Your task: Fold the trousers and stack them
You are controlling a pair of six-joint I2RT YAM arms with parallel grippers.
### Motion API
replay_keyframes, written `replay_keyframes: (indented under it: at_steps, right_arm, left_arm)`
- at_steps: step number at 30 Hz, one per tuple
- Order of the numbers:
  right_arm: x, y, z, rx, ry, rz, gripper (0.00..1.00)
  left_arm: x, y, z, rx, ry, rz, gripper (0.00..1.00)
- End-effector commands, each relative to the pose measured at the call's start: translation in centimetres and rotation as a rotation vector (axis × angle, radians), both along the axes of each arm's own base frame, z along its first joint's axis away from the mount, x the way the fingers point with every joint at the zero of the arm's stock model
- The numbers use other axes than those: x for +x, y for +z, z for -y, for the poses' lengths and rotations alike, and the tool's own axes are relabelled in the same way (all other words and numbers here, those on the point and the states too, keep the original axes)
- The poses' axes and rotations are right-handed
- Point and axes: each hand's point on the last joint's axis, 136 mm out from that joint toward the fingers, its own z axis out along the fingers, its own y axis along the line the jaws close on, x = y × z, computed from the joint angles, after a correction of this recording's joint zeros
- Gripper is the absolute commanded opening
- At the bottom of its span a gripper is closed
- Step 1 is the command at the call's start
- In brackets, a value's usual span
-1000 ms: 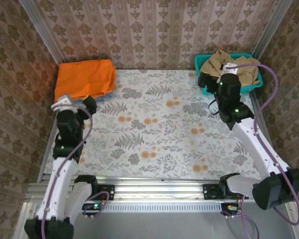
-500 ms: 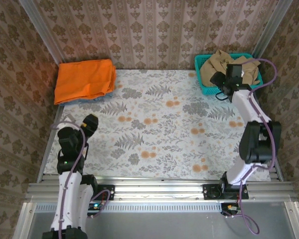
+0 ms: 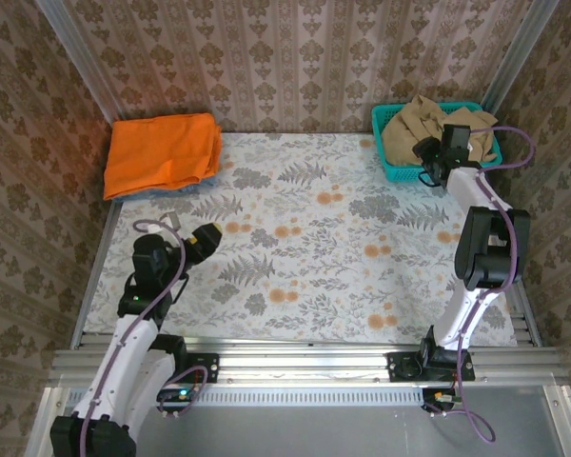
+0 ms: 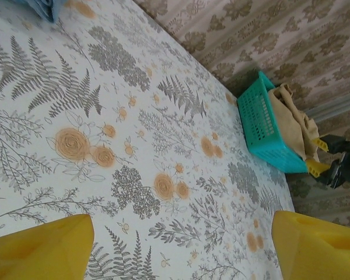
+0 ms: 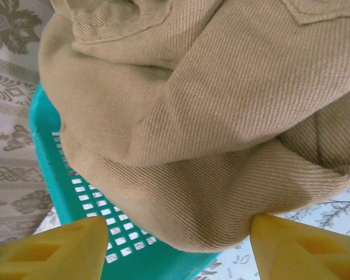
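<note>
- Lying crumpled in the teal plastic mesh basket [image 3: 392,169] at the far right corner of the flower-printed worktop [image 3: 305,238], the plain tan cloth trousers [image 3: 438,124] are seen spilling over its rim.
- The right gripper [image 5: 178,248] is closing, its yellow fingers set either side of a bulging fold, with the basket wall just beside one finger.
- If the jaws are closed here, the mesh could be pinched along with the cloth, and the basket dragged or tipped.
- If only a thin fold is taken, the cloth could slip free, or the heap could be pulled out tangled.
- The left gripper [image 3: 207,240] is held open and empty above the near left of the worktop, well apart from the basket; no support could be given from there should the trousers slide off the edge.
</note>
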Motion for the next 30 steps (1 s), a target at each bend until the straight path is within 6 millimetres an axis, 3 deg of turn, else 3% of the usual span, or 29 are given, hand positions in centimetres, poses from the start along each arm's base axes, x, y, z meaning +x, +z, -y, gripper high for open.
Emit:
replay_keyframes:
  at_steps: [1, 6, 10, 14, 17, 19, 22, 26, 30]
  right_arm:
    - [1.1, 1.5, 0.6, 0.037, -0.008, 0.070, 0.61]
    - [1.3, 1.3, 2.0, 0.050, -0.037, 0.077, 0.55]
    - [1.9, 0.7, 3.0, 0.069, -0.055, 0.074, 0.77]
    - [2.6, -0.4, 3.5, 0.093, -0.065, 0.067, 0.80]
    - [3.6, -1.3, 3.8, 0.126, -0.066, 0.052, 0.68]
    - [4.1, -1.8, 3.7, 0.147, -0.058, 0.049, 0.32]
    - [4.7, -1.3, 3.1, 0.160, -0.030, 0.088, 0.03]
    - [4.6, -0.5, 1.1, 0.215, 0.022, 0.142, 0.00]
    - [4.2, 1.7, -1.1, 0.238, 0.081, 0.252, 0.00]
  left_arm:
    - [0.6, 1.6, 0.8, 0.009, -0.024, 0.065, 0.80]
    - [1.2, 1.3, 1.6, 0.022, -0.041, 0.057, 0.80]
    - [1.7, 1.0, 2.3, 0.030, -0.061, 0.047, 0.80]
    - [2.2, 0.5, 3.1, 0.027, -0.079, 0.036, 0.80]
    - [2.5, 0.0, 3.5, 0.031, -0.088, 0.026, 0.80]
    - [2.6, -0.2, 3.7, 0.035, -0.095, 0.019, 0.80]
    - [2.7, -0.4, 3.8, 0.038, -0.099, 0.014, 0.80]
    - [2.9, -0.3, 4.1, 0.041, -0.108, 0.014, 0.79]
    - [3.0, -0.1, 4.7, 0.044, -0.126, 0.019, 0.77]
